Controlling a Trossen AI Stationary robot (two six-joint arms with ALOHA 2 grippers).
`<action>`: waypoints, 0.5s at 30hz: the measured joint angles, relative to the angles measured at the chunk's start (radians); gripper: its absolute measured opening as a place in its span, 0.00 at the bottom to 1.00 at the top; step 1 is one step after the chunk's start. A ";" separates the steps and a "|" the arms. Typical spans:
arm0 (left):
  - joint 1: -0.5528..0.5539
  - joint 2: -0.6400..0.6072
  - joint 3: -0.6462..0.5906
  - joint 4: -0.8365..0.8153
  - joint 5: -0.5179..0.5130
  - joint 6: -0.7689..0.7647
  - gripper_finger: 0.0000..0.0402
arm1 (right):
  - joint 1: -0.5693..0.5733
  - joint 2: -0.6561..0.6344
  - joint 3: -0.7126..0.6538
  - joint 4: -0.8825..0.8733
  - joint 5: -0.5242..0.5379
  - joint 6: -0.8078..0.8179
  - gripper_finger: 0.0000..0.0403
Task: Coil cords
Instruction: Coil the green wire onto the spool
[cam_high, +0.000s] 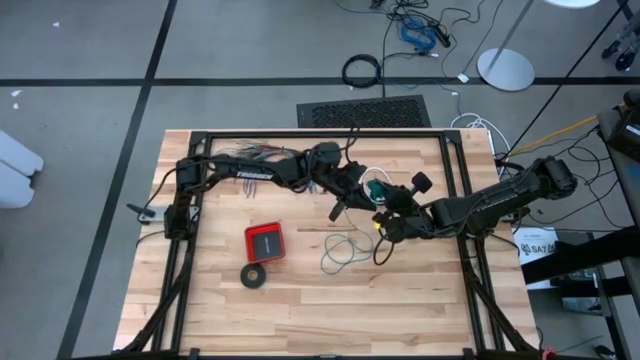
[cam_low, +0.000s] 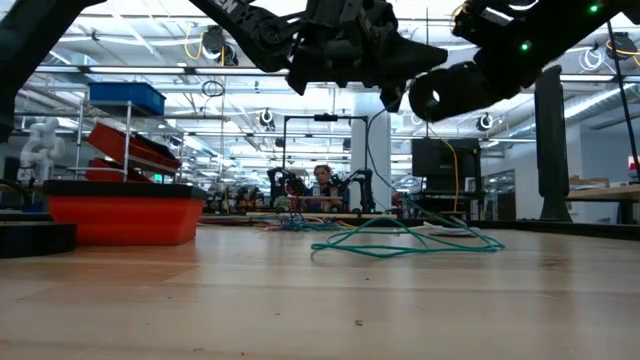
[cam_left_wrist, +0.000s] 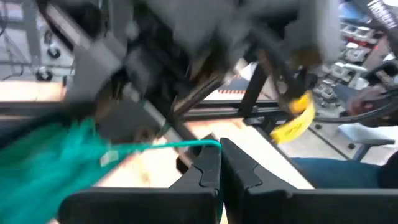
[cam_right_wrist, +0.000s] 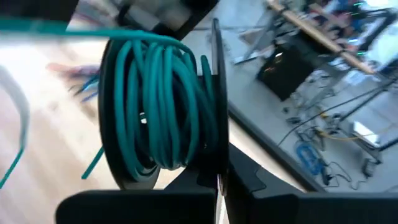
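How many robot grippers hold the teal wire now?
2. The left gripper is shut on a single strand of the teal wire; the right gripper is shut on its wound coil. Both are above the table's middle.

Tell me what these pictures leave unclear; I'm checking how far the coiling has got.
- High view: the teal wire coil is mostly hidden by both arms' wrists.
- Left wrist view: the teal wire is blurred; its coil end cannot be traced.
- Right wrist view: the right gripper hides the coil's base.
- Low view: both arms are cut off.
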 joint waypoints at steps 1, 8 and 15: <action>-0.003 0.000 0.000 -0.013 -0.014 0.006 0.00 | 0.000 0.000 0.000 0.015 0.021 0.001 0.00; -0.021 -0.006 0.002 -0.026 -0.127 0.044 0.00 | 0.001 0.000 -0.003 0.137 0.111 -0.065 0.00; -0.045 -0.001 0.002 -0.012 -0.253 0.053 0.08 | 0.000 -0.001 0.000 0.162 0.170 -0.021 0.00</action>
